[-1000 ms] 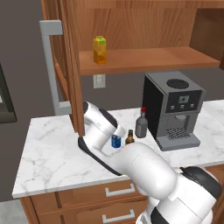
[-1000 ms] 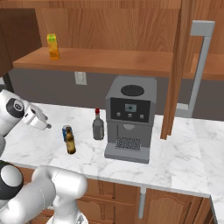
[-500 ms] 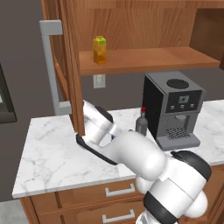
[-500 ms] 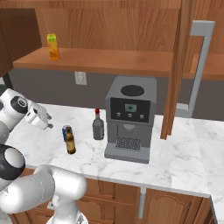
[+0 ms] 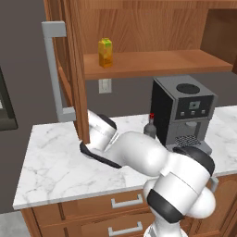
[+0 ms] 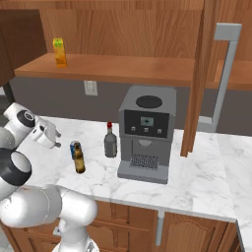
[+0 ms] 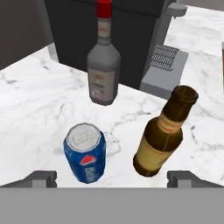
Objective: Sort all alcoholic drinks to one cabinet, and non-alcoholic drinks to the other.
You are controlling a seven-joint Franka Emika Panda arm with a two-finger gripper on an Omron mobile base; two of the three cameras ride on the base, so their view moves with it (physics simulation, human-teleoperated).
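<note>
My gripper (image 6: 50,135) hovers open, low over the counter at the left, just short of the drinks. In the hand view my gripper (image 7: 112,178) has nothing between its fingertips (image 7: 42,178). The blue soda can (image 7: 85,158) and the brown beer bottle (image 7: 164,133) stand close ahead of it. Behind them stands the grey bottle with the red cap (image 7: 103,61). From the right base the can (image 6: 74,147), beer bottle (image 6: 78,160) and grey bottle (image 6: 110,141) form a small cluster. The juice carton (image 6: 60,52) stands on the cabinet shelf, where the left base view has the carton (image 5: 105,53) too.
A black coffee machine (image 6: 145,130) stands on the marble counter (image 6: 197,182) right of the grey bottle. An open cabinet door (image 6: 203,74) with a grey handle (image 6: 224,74) hangs right of it. Another open door (image 5: 74,69) hangs over the counter's left part.
My arm has swung so that it now covers the can and beer bottle in the left base view. The gripper has crept slightly toward the can, still open.
</note>
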